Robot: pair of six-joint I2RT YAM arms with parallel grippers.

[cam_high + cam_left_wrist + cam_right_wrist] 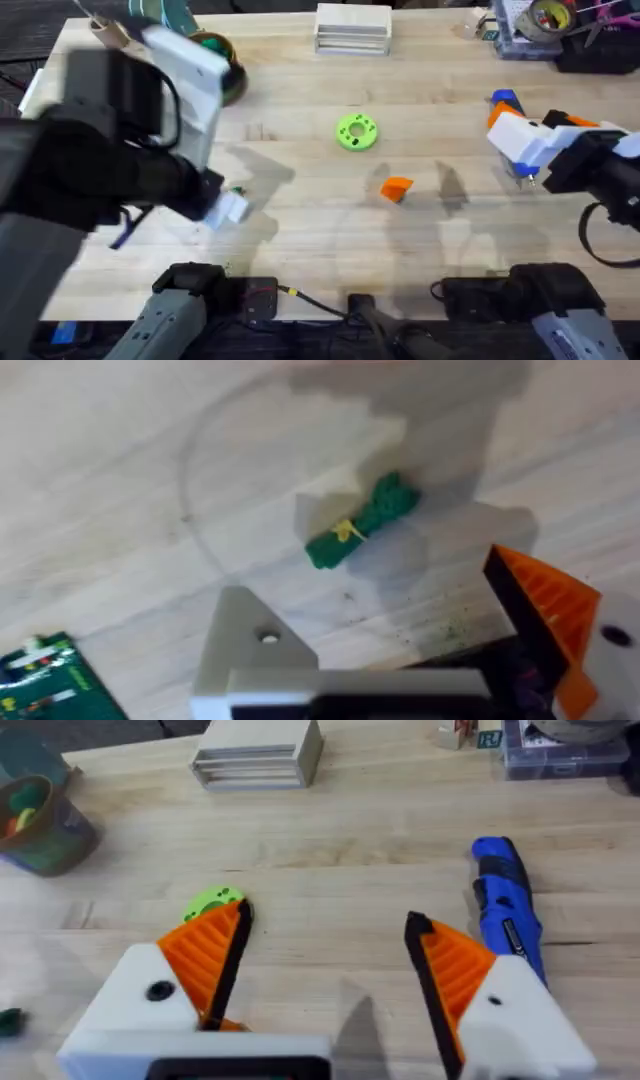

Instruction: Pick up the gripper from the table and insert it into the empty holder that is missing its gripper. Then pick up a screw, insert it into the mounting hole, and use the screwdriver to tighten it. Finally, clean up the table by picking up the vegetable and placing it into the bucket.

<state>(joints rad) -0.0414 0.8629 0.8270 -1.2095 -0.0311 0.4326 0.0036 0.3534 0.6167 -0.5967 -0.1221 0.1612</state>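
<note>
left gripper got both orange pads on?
No. In the left wrist view one finger of the left gripper carries an orange pad; the other is a bare white holder with its mounting hole empty.

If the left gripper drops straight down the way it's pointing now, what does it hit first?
Most likely the vegetable, which lies on the bare table just ahead of the left gripper in its wrist view. Depth is unclear, so a finger might land on wood beside it.

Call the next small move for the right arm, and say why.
Probably move the open right end effector over and down toward the orange pad, which lies loose near the lime-green disc. The left arm's holder shows a bare mounting hole and no pad.
</note>
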